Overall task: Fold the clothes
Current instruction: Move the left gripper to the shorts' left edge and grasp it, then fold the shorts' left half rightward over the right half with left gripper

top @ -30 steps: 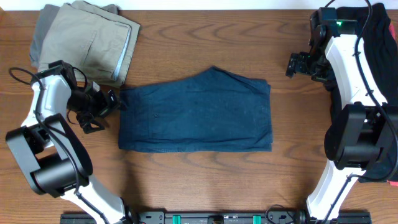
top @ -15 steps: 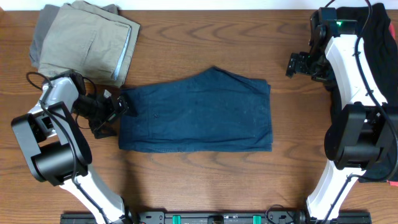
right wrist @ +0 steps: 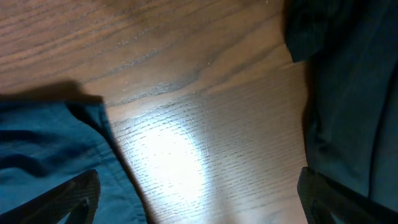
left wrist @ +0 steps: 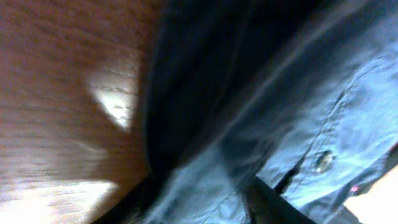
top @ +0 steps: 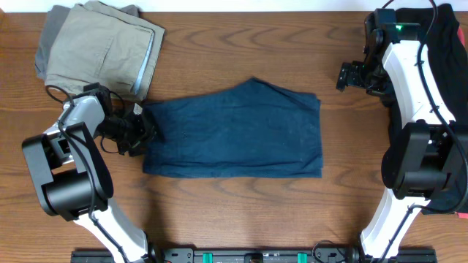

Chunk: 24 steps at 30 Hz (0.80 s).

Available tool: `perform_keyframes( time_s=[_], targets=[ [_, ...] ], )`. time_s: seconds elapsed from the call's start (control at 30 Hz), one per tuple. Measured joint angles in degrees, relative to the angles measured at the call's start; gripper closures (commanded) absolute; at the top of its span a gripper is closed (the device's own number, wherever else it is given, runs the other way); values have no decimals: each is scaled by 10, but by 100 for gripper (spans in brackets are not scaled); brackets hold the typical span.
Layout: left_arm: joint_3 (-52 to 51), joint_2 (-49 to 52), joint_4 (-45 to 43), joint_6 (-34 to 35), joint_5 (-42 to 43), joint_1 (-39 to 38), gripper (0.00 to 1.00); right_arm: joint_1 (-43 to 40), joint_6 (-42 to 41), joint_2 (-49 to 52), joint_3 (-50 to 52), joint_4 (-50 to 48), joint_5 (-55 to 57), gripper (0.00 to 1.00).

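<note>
The navy-blue shorts (top: 234,139) lie folded flat in the middle of the table. My left gripper (top: 142,130) is at their left edge, its jaws closing on the fabric. In the left wrist view the blurred blue cloth (left wrist: 298,124) with a button fills the gap of the left gripper (left wrist: 199,199). My right gripper (top: 342,75) hovers open at the back right, beyond the shorts' far right corner (right wrist: 43,155). Only bare wood lies within the right gripper (right wrist: 199,193).
Folded khaki shorts (top: 102,47) rest on a grey garment (top: 45,36) at the back left. A black garment (top: 446,44) lies along the right edge behind the right arm, also in the right wrist view (right wrist: 354,93). Brown wood table (top: 234,212) all around.
My left gripper moved right onto the shorts' left edge and is closing on the cloth; the shorts shifted slightly to the right. The right arm stayed still.
</note>
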<state>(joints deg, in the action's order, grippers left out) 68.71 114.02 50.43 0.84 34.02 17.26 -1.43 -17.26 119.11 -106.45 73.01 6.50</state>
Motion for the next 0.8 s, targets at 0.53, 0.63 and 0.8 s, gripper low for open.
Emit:
perform_keyframes(
  time_s=[0.53,0.63,0.8],
  targets=[
    [17,10,33,39,-29,-6,94,0,0,0,0,0,0,1],
    [45,3,68,68,-84,-8,94,0,0,0,0,0,0,1],
    [100,-46,126,97,-162,-8,94,0,0,0,0,0,0,1]
  ],
)
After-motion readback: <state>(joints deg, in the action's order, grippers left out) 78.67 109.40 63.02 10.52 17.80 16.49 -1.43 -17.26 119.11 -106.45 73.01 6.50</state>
